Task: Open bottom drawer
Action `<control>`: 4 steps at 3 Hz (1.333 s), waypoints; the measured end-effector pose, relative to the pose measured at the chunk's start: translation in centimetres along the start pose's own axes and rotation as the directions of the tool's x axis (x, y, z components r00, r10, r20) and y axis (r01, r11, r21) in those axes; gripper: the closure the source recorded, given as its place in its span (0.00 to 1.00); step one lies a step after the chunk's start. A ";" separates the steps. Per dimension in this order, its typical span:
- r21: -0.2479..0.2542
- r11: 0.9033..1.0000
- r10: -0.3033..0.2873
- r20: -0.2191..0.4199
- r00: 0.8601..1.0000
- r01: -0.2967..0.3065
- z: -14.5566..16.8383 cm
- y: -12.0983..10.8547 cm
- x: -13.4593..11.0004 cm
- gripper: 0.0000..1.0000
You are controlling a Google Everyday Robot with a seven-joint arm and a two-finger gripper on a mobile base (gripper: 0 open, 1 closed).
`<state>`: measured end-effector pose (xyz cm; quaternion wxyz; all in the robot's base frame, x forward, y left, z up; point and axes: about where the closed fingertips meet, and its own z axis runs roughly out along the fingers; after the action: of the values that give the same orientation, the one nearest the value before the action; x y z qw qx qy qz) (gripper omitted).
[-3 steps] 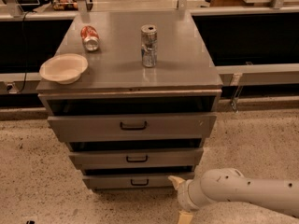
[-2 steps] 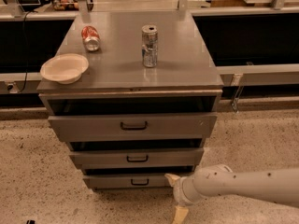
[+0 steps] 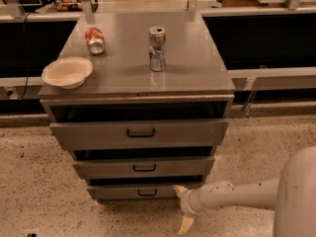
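Note:
The bottom drawer [image 3: 123, 191] is the narrowest grey front at the foot of the cabinet, with a small black pull handle [image 3: 147, 192] at its centre. It looks nearly closed. My gripper [image 3: 183, 207] is low at the drawer's right end, just in front of its right corner. Its two cream fingers are spread apart: the upper fingertip [image 3: 179, 189] is at the drawer front's right edge and the lower one [image 3: 186, 224] points down toward the floor. It holds nothing. The white arm [image 3: 237, 194] reaches in from the right.
Above are the mid-sized drawer [image 3: 143, 168] and the widest top drawer [image 3: 140, 132]. On the cabinet top [image 3: 197, 68] stand a white bowl [image 3: 66, 72], a red can lying on its side [image 3: 95, 40] and an upright silver can [image 3: 157, 48]. Speckled floor surrounds the cabinet.
My gripper has moved a little to the left, closer to the right end of the bottom drawer. The drawers and the things on top have not moved.

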<state>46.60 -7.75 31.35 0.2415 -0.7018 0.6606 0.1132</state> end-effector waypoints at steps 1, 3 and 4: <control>0.013 1.000 0.028 0.038 0.999 -0.028 3.6 -0.3 2.3 0.00; 0.055 0.997 0.048 0.056 0.997 -0.052 7.8 -3.6 5.0 0.00; 0.088 0.995 0.053 0.048 0.997 -0.057 8.8 -5.9 6.1 0.00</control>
<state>54.45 -8.71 21.98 0.2843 -0.6691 0.6784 0.1062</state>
